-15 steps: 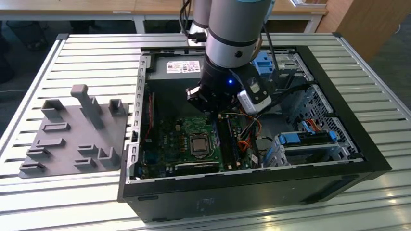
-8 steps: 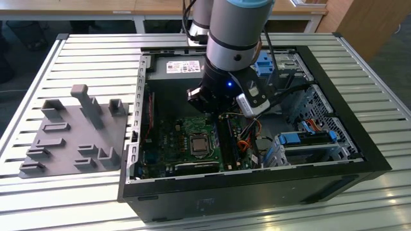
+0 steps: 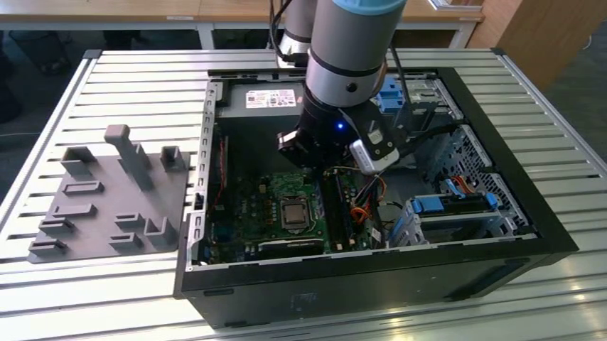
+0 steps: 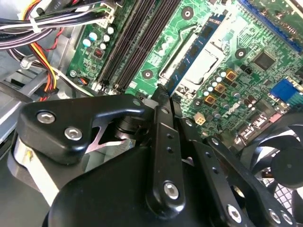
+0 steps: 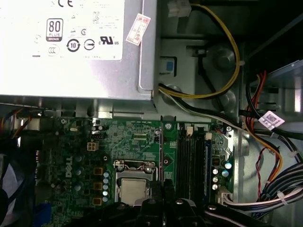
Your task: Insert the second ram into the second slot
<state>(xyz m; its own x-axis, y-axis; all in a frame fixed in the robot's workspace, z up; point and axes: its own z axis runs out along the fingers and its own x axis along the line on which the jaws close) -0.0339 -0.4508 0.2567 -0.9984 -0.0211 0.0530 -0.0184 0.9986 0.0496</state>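
Observation:
My gripper (image 3: 328, 169) is lowered into the open computer case, above the green motherboard (image 3: 275, 206). In the second wrist view the black fingers (image 4: 161, 123) meet at the gripper (image 4: 163, 97), shut on the second ram (image 4: 191, 54). This thin blue stick with dark chips reaches out over the CPU socket (image 5: 132, 187). The row of black memory slots (image 4: 130, 47) lies just beside the stick, and the stick is above the board, not seated. In the first wrist view a blue strip (image 5: 207, 161) stands in the outer lane of the slots (image 5: 189, 161).
A grey power supply (image 5: 71, 42) fills the case's far end, and bundled cables (image 5: 265, 156) run along the slots' outer side. A black fan (image 4: 284, 161) sits beyond the socket. Blue drive-bay clips (image 3: 455, 206) are at the exterior view's right, a grey fixture (image 3: 104, 195) at its left.

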